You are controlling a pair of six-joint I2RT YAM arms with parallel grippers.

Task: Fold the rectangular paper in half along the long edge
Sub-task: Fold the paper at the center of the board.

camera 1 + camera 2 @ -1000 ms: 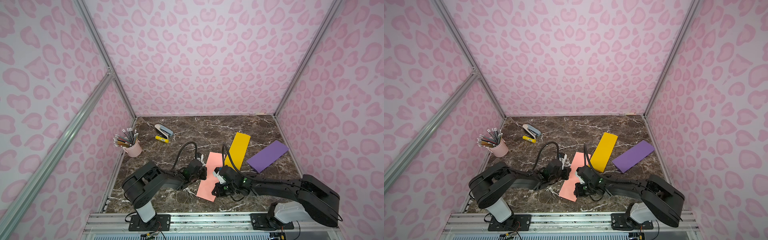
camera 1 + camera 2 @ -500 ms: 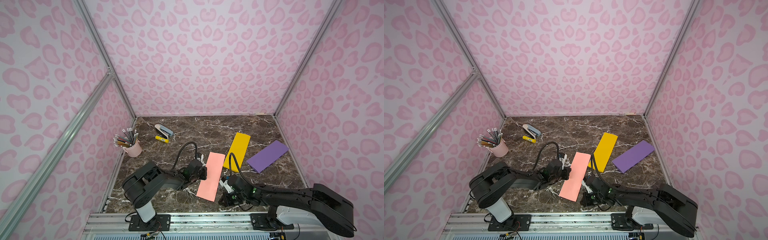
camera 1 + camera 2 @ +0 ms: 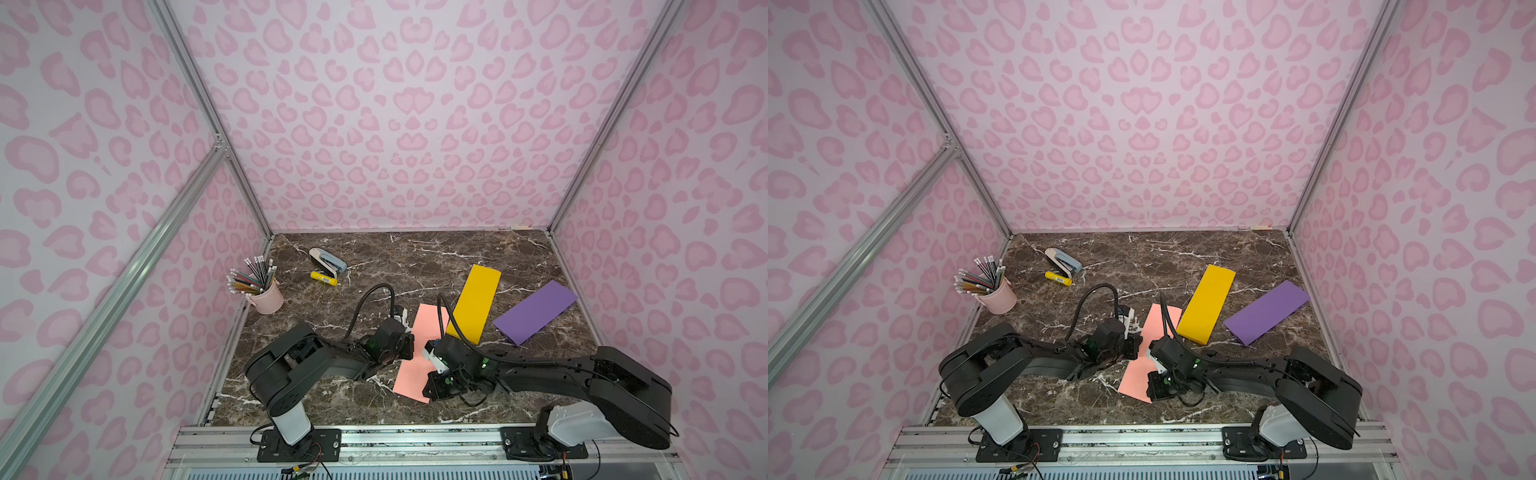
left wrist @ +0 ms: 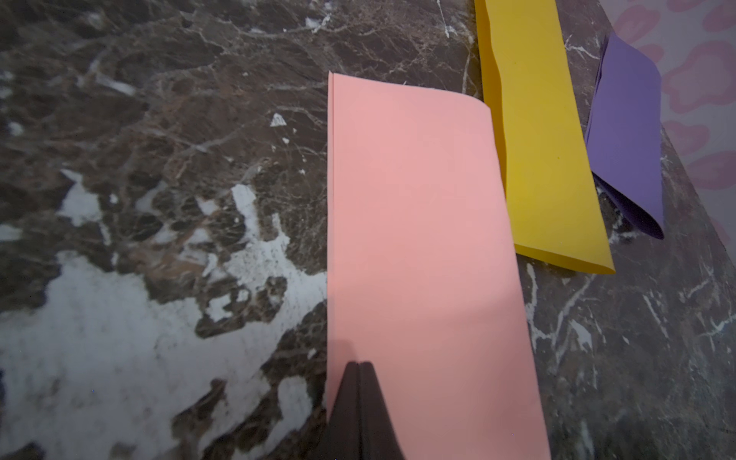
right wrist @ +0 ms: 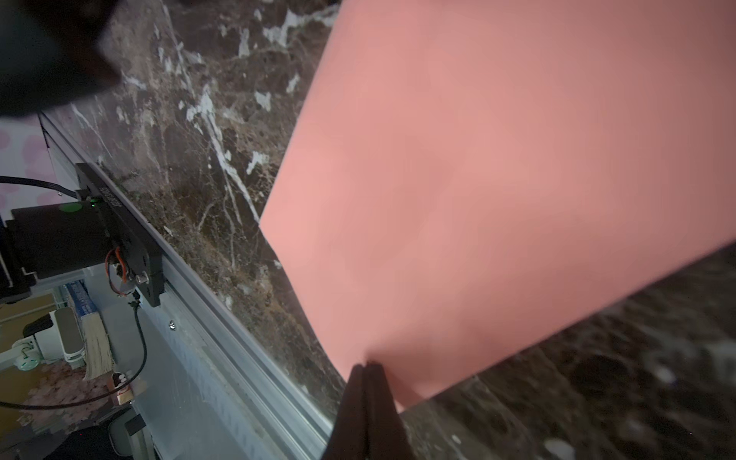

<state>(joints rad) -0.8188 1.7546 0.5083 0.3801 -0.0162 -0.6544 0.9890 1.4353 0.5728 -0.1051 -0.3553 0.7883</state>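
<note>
Plainly, left pincer (image 4: 358,364) and right pincer (image 5: 365,364), both closed, touch pink paper (image 4: 418,239) edges.

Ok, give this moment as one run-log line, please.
pink paper: folded in half | left tool: shut, tip on its long edge | right tool: shut, tip at its near end | held or pressed: unclear

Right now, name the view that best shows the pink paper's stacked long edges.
Left wrist: the pink paper lies close, both layers visible along one long edge. Right wrist shows only its near end, blurred. In both top views it is small and partly hidden.
</note>
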